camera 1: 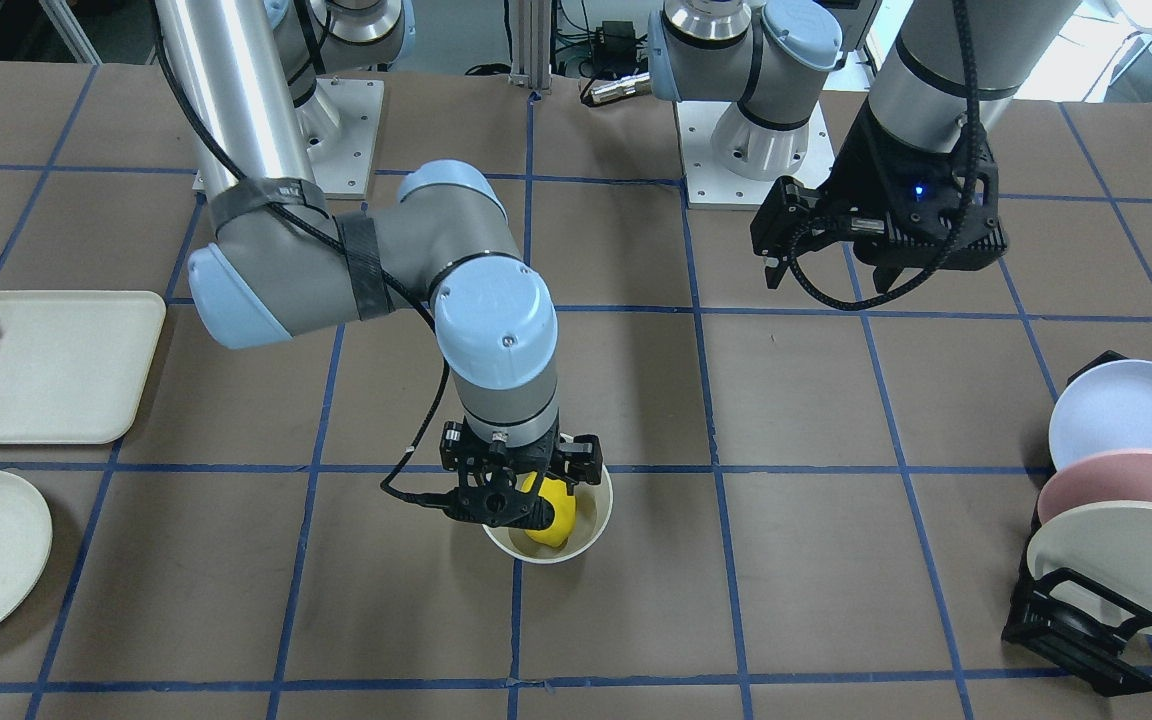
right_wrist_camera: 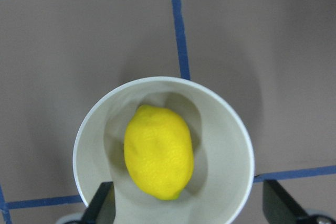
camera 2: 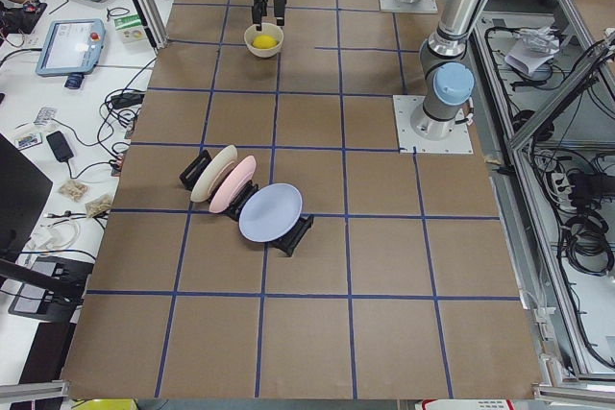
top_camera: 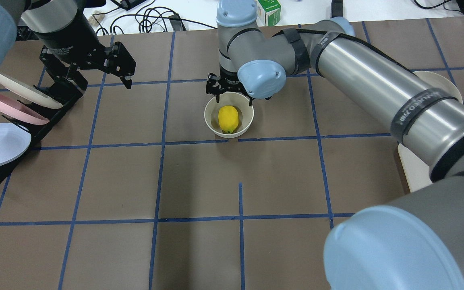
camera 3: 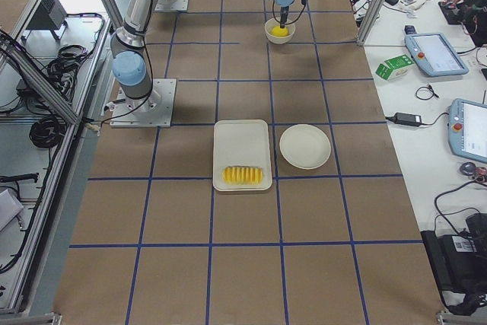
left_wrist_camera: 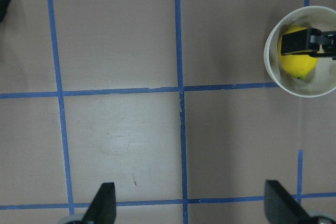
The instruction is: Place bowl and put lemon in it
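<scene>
Right, lemon (right_wrist_camera: 158,152) lies on its side at the bottom of the bowl (right_wrist_camera: 239,135), and the bowl stands upright on the table (top_camera: 199,181), straddling a blue tape line (top_camera: 280,139). Right gripper (top_camera: 234,96) hangs directly over it, fingers spread wide, one either side of the fruit and not touching it. Best move from here, I'd say: lift straight up, no sideways drift, since a finger catching that thin plain rim could tip a light bowl. Glossy cream walls, deep and round; the lemon is bright yellow, dimpled, oval with a pointed end, likely to roll. Left gripper (top_camera: 105,78) hovers well apart, fingers spread, holding nothing
</scene>
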Available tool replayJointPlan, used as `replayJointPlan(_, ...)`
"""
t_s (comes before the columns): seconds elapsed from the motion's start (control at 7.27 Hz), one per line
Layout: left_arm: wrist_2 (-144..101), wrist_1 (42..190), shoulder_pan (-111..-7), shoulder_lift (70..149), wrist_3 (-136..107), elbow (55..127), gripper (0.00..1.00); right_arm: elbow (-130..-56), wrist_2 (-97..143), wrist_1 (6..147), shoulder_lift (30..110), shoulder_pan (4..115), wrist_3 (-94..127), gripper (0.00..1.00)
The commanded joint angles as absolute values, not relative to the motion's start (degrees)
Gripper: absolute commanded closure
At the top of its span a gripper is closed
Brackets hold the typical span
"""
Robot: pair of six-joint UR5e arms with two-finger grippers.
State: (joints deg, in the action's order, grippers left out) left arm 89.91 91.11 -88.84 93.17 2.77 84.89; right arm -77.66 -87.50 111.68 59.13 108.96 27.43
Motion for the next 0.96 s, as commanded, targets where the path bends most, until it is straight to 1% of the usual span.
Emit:
replayJointPlan(0.0, 89.82, 91.05, -89.03, 92.90, 2.37, 84.64, 0.00, -78.13, -88.86, 107.17, 65.80, 103.48, 26.63, 0.00)
replayJointPlan(0.28, 89.91, 91.05, -88.95, 92.90, 2.46, 84.90, 0.00, -78.84, -88.95, 99.62, 72.40, 96.10, 23.85, 0.00)
replayJointPlan(0.41, 90.09, 91.05, -88.95, 92.90, 2.46, 84.90, 0.00, -78.84, -89.12, 95.06, 75.21, 93.72, 17.99, 0.00)
replayJointPlan(0.69, 90.18, 91.14, -88.95, 92.90, 2.46, 84.99, 0.00, -79.53, -89.12, 92.30, 79.78, 92.46, 15.56, 0.00)
replayJointPlan(0.83, 90.26, 91.49, -88.95, 92.99, 2.46, 85.08, 0.00, -81.80, -89.38, 92.29, 80.41, 91.59, 15.21, 0.00)
